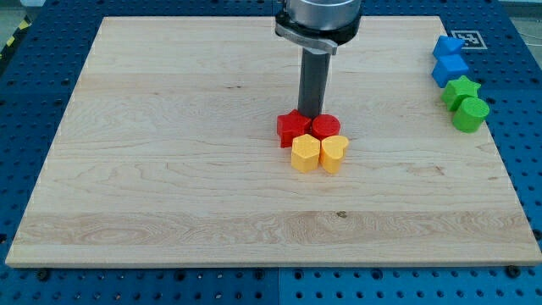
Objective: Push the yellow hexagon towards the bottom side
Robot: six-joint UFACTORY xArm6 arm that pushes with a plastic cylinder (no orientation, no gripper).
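The yellow hexagon (305, 153) sits near the middle of the wooden board (169, 169). A yellow heart-shaped block (334, 153) touches it on the view's right. A red star block (293, 127) and a red round block (327, 127) sit just above the yellow pair, touching them. My tip (311, 116) is at the top edge of the two red blocks, between them, above the yellow hexagon in the view.
At the view's top right, on the board along its right edge, stand two blue blocks (449, 59), a green star block (461, 89) and a green round block (471, 113). The board lies on a blue perforated table (517, 152).
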